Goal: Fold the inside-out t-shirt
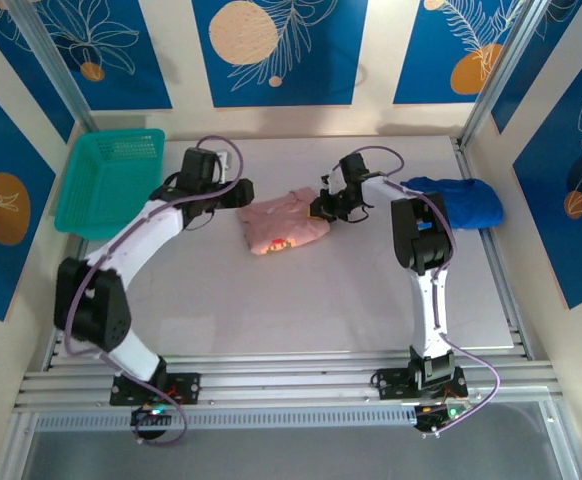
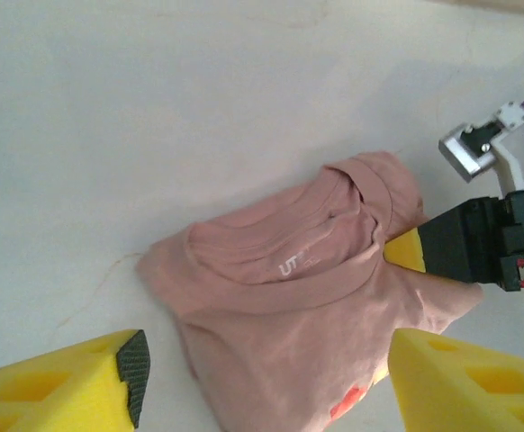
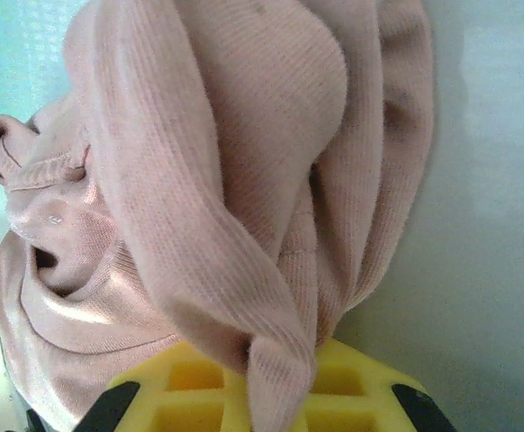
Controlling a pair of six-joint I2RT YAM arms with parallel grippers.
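Note:
The salmon-pink t-shirt point(image 1: 281, 225) lies folded into a flat, rough rectangle at the middle back of the table, its collar band and a white neck label facing up point(image 2: 289, 279). An orange-red patch peeks out at its near edge. My left gripper point(image 1: 239, 192) hovers at the shirt's left edge, open, its yellow fingers parted well above the cloth point(image 2: 266, 378). At the shirt's right edge, my right gripper point(image 1: 323, 208) is shut on a fold of the shirt. That pinched fold of ribbed fabric point(image 3: 226, 180) rises from between the yellow jaws of the right gripper point(image 3: 262, 396).
A teal basket point(image 1: 111, 180) stands at the back left corner. A royal-blue garment point(image 1: 461, 200) lies crumpled at the back right, just past the right arm. The grey table point(image 1: 321, 300) has bare surface in front of the shirt.

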